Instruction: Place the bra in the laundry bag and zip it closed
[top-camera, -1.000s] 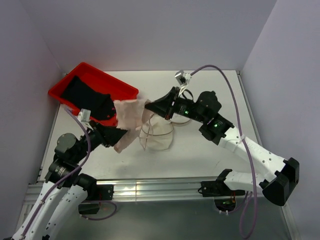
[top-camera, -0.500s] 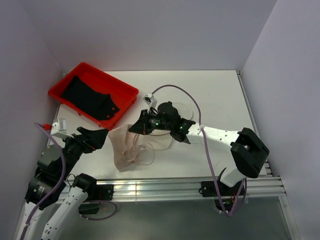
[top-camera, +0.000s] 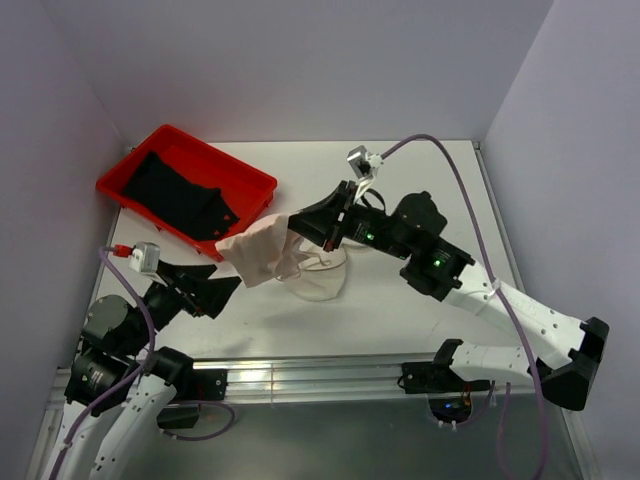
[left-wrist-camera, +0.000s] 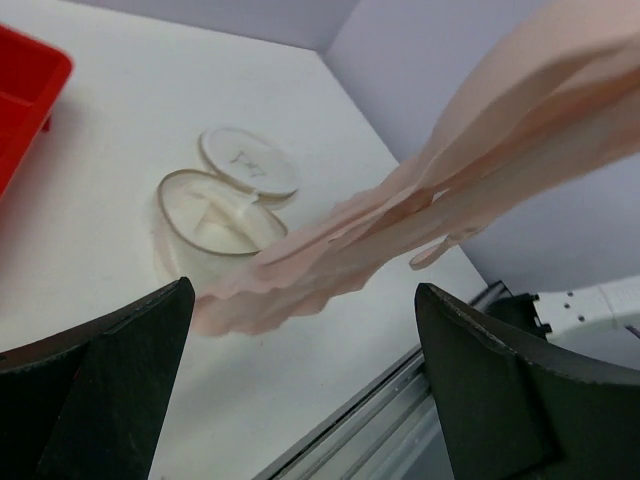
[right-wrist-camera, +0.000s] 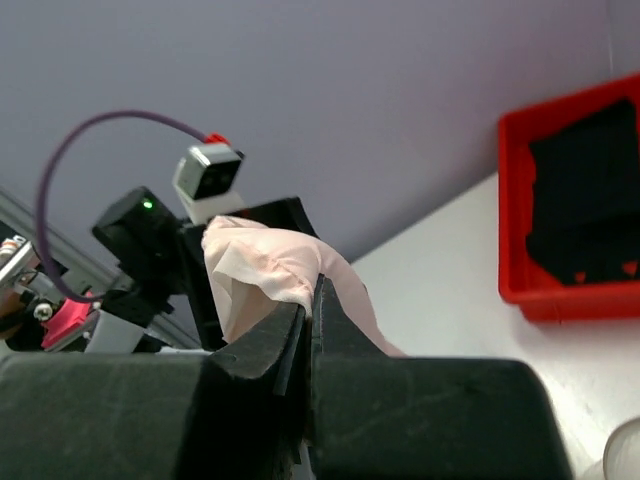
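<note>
White table (top-camera: 420, 180), pale lilac walls (top-camera: 300, 60) on three sides, a metal rail (top-camera: 320, 375) along the near edge. The right pincer (top-camera: 298, 222) is clamped on the pink bra (top-camera: 262, 255), which hangs in the air above the table, just left of the open laundry bag (top-camera: 318, 280). The bag's round lid (left-wrist-camera: 250, 160) lies flat beside it. The left pincer (top-camera: 215, 283) stands wide apart, empty, near the bra's lower end. A red tray (top-camera: 255, 180) with a black garment (top-camera: 175, 195) sits in the far-left corner.

White table (top-camera: 300, 165) enclosed by pale lilac walls (top-camera: 300, 60).
The walls are seen at the top, left and right of the frame; an aluminium rail (top-camera: 310, 378) is fixed along the table's lower edge.
</note>
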